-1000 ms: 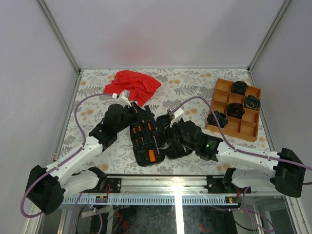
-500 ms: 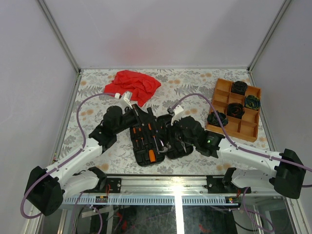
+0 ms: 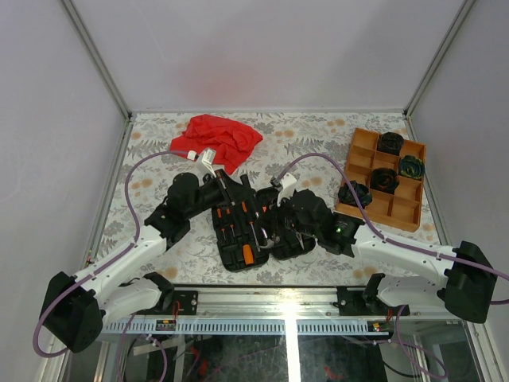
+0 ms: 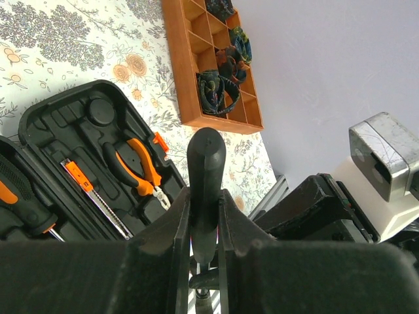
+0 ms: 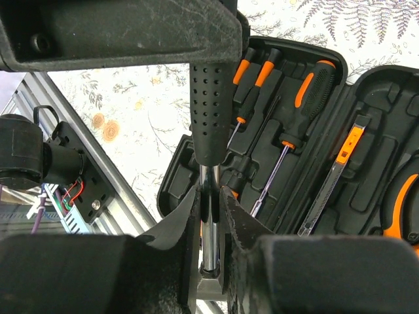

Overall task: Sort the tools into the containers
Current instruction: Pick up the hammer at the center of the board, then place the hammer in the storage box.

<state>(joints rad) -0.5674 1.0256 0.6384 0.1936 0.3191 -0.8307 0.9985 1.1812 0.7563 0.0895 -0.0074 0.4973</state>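
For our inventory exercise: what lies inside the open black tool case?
Orange-handled pliers, a slim orange-and-steel tool and several screwdrivers lie in its moulded slots. The hammer held in front covers the slots behind its handle.

We see bright, even light from overhead; shadows on the desk [image 3: 151, 159] are soft and faint. The cloth [image 3: 216, 137] throws a pink tint on the back wall [image 3: 262, 56], and white glare sits on the near rail [image 3: 290, 296]. In the wrist views the left pincer [image 4: 204, 216] and right pincer [image 5: 209, 199] loom dark and blurred, while the case [image 4: 78, 137] stays sharp and the steel shaft of the hammer [image 5: 211, 111] glints.
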